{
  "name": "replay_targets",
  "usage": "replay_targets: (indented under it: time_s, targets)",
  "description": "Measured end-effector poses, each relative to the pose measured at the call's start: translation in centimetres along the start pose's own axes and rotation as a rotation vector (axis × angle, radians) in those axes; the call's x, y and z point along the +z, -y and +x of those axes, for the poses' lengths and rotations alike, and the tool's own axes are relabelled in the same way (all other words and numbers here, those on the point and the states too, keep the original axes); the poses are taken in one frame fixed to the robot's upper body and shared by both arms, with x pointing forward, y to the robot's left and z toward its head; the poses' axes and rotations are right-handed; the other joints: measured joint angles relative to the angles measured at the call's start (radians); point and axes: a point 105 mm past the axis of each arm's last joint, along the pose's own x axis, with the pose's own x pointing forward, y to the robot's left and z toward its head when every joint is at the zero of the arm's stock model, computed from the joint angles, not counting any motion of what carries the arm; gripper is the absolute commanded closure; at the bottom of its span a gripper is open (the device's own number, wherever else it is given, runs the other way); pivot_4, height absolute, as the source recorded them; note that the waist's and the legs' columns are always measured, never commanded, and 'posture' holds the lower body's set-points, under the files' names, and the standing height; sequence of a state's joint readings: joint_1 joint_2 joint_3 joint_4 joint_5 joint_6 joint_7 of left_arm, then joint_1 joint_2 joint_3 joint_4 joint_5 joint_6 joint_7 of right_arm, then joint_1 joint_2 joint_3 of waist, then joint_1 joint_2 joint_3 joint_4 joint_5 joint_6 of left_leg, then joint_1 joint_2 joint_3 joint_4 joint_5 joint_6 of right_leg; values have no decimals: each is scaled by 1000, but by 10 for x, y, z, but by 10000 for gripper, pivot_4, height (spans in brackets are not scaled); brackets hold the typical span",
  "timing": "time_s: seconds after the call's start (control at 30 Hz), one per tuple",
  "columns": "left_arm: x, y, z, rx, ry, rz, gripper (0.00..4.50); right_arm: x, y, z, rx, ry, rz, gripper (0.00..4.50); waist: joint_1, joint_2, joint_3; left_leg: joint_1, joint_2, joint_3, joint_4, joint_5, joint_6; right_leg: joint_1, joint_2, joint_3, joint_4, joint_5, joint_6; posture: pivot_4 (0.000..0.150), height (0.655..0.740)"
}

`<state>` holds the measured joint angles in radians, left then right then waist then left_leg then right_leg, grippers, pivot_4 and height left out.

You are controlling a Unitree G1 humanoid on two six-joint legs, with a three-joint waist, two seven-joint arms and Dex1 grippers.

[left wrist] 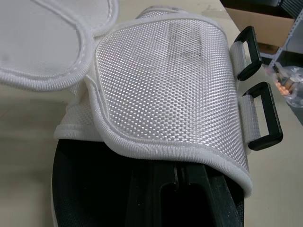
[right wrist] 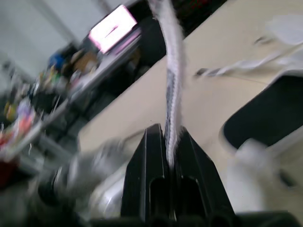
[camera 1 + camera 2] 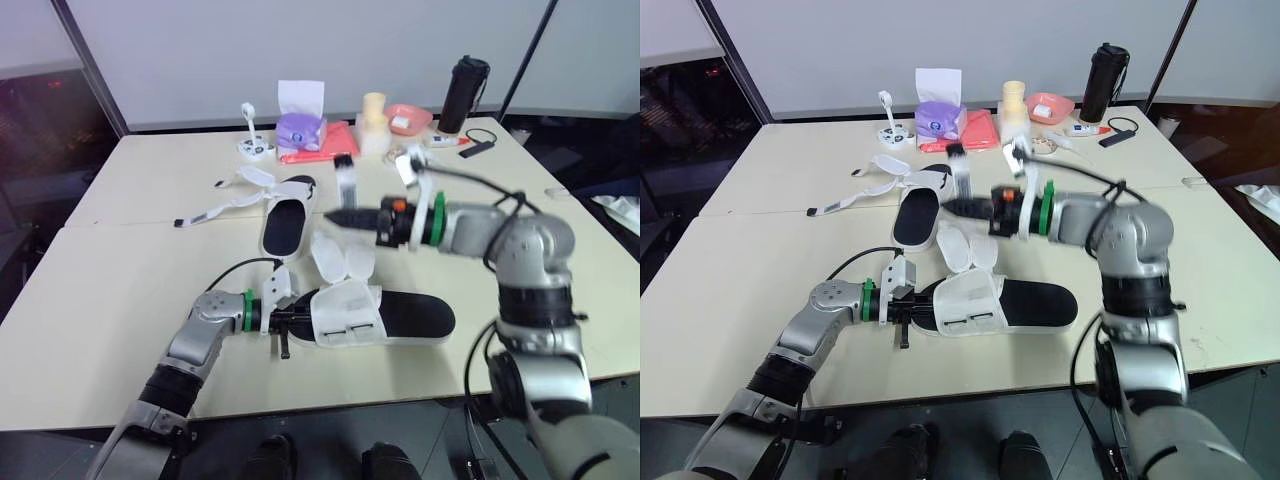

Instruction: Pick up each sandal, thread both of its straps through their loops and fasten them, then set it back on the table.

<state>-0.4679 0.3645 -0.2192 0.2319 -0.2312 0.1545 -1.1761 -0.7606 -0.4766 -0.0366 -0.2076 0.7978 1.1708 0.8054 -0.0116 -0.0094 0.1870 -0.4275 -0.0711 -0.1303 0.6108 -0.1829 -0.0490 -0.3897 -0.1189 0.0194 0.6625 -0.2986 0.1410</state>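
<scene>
Pale tabletop (image 3: 110, 300) holds two sandals. The near sandal (image 3: 415, 316) lies in the lower middle of the frame, and the far sandal (image 3: 283, 228) sits above it, near the centre. The left gripper (image 3: 284, 322) rests against the near sandal's end, beneath its white flap (image 1: 165, 80); I cannot tell whether it is clamped. The right gripper (image 3: 335, 216), at centre frame, is closed on a thin strap (image 3: 346, 182) that stands up from the pinch. It is unclear which sandal the strap belongs to.

The strap is narrow, limp woven tape, so it could slide out of the pinch or fold over before it reaches a loop. The loops (image 1: 265, 116) are flat black rectangular rings with slim openings, easy to miss. The flap is coarse mesh with a bound edge and looks soft, so it may flop across them. A hard pull could drag the sandal along the smooth table.
</scene>
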Motion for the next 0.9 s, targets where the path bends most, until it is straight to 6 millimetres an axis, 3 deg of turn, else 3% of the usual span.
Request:
replay_targets:
  time_s: [0.13, 0.23, 0.33, 0.43, 0.67, 0.9]
  targets:
    - [0, 0, 0, -2, -3, -7, 45000, -40, -29, -3, 88, -153, -217, 44608, -1, 0, 0, 0, 0, 0, 1, 0, 0, 1, 0, -1, 0, 0, 0, 1500, 7400]
    - [0, 0, 0, -2, -5, -7, 45000, -70, -33, -6, 119, -257, -285, 44608, -2, -1, 0, 0, 0, 0, 0, 0, 0, 1, 0, -1, 0, 0, 0, 1500, 7400]
    - [-1, 1, 0, -2, -5, -7, 45000, -88, -33, -8, 136, -317, -329, 44608, -2, -1, 0, 0, 0, 0, 0, 0, 0, 1, 0, -1, 0, 0, 0, 1500, 7400]
    - [-1, 1, 0, -2, -5, -8, 45000, -91, -32, -7, 147, -326, -364, 35297, -1, -1, 0, 0, 1, -1, 0, 0, 0, 1, 0, -1, -1, 0, 0, 1500, 7400]
    - [-1, 1, 0, -4, -6, -8, 45000, -100, -28, -19, 133, -392, -410, 296, 1, -1, 0, 0, 1, -3, 0, 0, 0, 1, 0, -1, -2, 0, 0, 1500, 7400]
    - [1, 1, 2, -10, 3, -7, 45000, -109, -35, -50, 117, -479, -473, 296, 5, -1, 0, 0, 1, -3, 0, -1, 0, 3, 0, -2, -5, 0, 0, 1500, 7400]
